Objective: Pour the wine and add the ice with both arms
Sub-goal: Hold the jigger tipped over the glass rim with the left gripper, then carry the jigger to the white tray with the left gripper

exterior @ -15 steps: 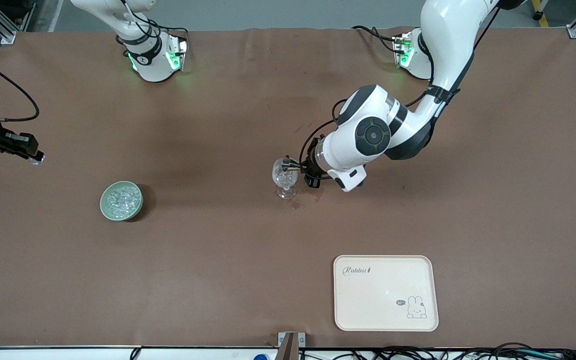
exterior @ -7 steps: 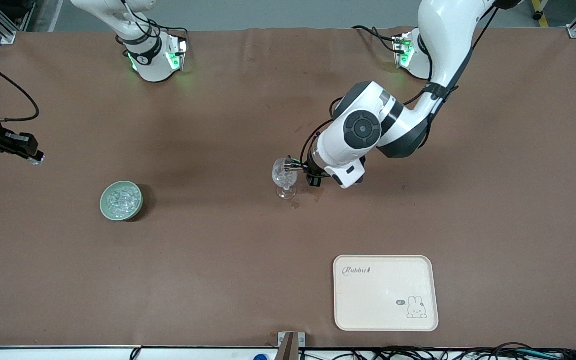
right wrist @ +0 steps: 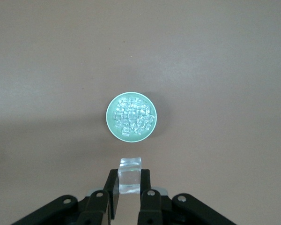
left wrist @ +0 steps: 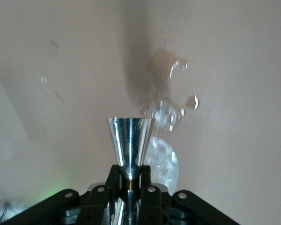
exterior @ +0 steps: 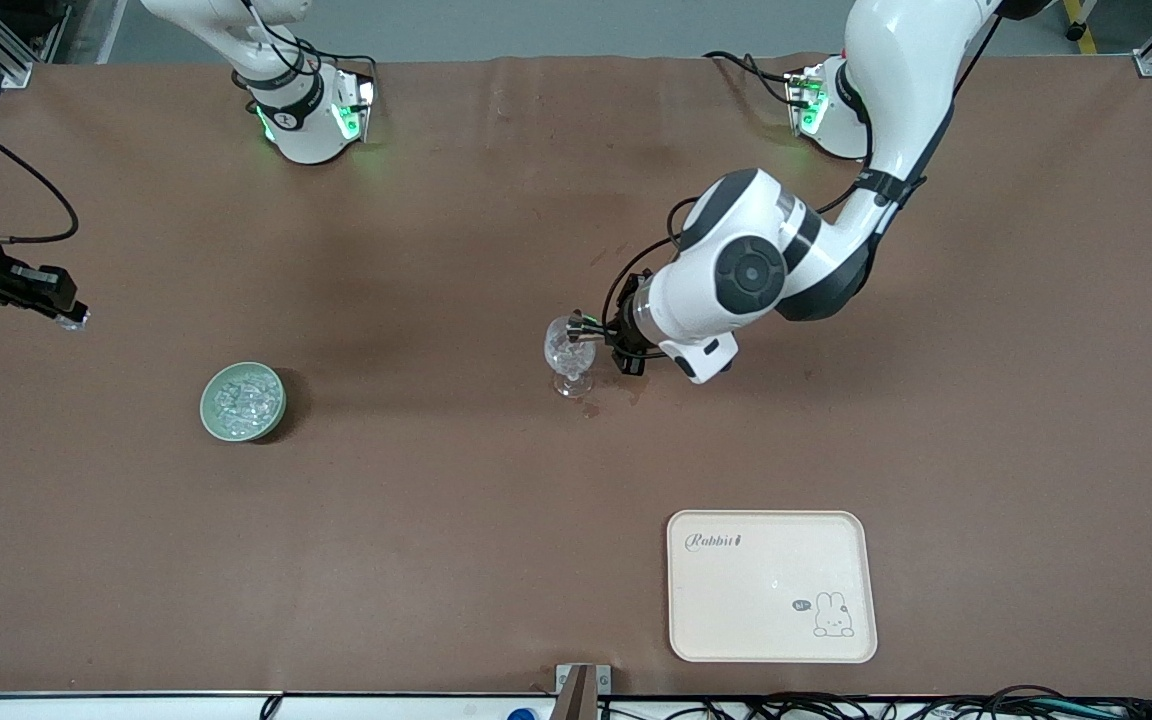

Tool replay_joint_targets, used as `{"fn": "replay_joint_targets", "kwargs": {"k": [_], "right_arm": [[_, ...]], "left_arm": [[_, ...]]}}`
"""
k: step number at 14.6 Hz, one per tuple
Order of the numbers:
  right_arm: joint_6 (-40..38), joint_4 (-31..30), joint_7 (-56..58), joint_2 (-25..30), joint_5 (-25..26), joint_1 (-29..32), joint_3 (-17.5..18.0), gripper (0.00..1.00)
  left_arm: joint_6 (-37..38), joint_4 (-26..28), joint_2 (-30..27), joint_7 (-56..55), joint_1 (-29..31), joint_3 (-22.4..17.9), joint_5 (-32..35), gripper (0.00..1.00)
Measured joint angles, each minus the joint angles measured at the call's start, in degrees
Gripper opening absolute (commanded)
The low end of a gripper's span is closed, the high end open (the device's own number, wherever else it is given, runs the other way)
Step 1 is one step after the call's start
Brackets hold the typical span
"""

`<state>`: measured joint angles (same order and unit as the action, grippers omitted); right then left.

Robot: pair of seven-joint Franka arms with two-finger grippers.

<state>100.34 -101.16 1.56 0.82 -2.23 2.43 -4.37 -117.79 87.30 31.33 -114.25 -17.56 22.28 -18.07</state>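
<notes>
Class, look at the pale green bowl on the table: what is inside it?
The pale green bowl holds a heap of ice, small clear lumps covering most of its floor. What lies under the heap cannot be seen.

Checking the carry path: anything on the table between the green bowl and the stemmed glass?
Nothing: in the front view, only bare brown table lies between the bowl and the glass.

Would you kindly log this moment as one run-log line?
left gripper: shut on metal jigger, over stemmed glass | right gripper: shut on ice cube, above bowl of ice
</notes>
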Motion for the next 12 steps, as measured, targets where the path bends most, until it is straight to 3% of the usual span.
{"fn": "replay_joint_targets", "kwargs": {"k": [3,7,12], "right_arm": [[0.03,0.01,0.00,0.00,0.00,0.00,0.02,0.07],[0.04,0.03,0.00,0.00,0.00,0.00,0.06,0.07],[0.27,1.11,-0.45,0.09,0.00,-1.28,0.55,0.06]], "left_arm": [[0.03,-1.22,-0.04,7.46,4.31,-0.02,-9.81,0.01],[0.13,-3.93,0.38,15.37,11.83,-0.23,-18.00,0.01],[-1.49,-9.89,7.77,27.51,20.80,-0.63,-29.72,0.01]]}}
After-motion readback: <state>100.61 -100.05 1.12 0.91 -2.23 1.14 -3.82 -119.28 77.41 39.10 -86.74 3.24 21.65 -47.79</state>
